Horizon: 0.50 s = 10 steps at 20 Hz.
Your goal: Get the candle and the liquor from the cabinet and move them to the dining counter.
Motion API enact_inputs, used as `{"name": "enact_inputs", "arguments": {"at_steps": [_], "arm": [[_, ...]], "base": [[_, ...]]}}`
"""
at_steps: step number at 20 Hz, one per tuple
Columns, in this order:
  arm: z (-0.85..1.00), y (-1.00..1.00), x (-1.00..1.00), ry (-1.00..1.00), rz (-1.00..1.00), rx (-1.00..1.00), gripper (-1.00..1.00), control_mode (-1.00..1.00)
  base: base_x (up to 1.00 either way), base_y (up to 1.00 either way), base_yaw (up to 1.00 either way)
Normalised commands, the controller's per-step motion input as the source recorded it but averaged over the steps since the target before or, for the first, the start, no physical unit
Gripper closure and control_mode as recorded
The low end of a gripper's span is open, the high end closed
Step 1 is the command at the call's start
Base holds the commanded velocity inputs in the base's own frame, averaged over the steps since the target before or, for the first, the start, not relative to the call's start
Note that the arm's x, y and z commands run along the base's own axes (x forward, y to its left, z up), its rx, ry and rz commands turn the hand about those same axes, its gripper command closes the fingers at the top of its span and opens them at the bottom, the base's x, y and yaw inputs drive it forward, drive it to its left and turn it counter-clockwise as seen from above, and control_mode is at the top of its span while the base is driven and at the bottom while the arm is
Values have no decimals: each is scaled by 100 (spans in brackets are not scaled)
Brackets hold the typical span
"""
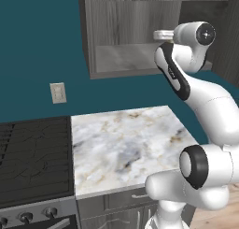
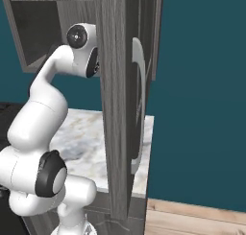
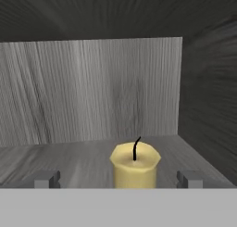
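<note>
Progress: early, as I judge it; the candle (image 3: 135,166) stands on the cabinet shelf, not yet gripped, and nothing has reached the dining counter.
Candle: bottom centre of the hand view, upright, pale yellow with a dark wick, on the grey wood shelf; its base is cut off by the lower edge, so I cannot tell what it stands in.
Claw (image 3: 115,179): fingers spread wide apart, one tip (image 3: 45,179) at lower left of the hand view, the other at lower right, the candle between them and touching neither; nothing is held.
Liquor: no bottle can be made out on the stretch of shelf in the hand view; fetching it is left to do.
Left to do: close on the candle, lift it out, carry it across, then the same for the bottle.
Stove (image 1: 32,158): lower left of the left base view, dark grates and knobs, just beside the kitchen counter.
Wall socket (image 1: 58,92): left of centre, on the teal wall.
Kitchen counter: small marble top, centre of the left base view, bare.
Cabinet (image 1: 130,32): top centre of the left base view, open, the arm reaching into it at upper right.
Door (image 2: 120,99): swung open, standing edge-on down the middle of the right base view, silver handle (image 2: 139,104) on its right face; it stands close beside the arm and, I judge, could be struck on the way out.
</note>
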Motion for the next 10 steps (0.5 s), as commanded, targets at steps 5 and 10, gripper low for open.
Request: {"name": "enact_inputs", "arguments": {"at_steps": [5, 10], "arm": [[-1, -10, 21, 1, 0, 0, -100, -100], [0, -5, 4, 0, 0, 0, -100, -100]], "base": [[0, 0, 0], [0, 0, 0]]}}
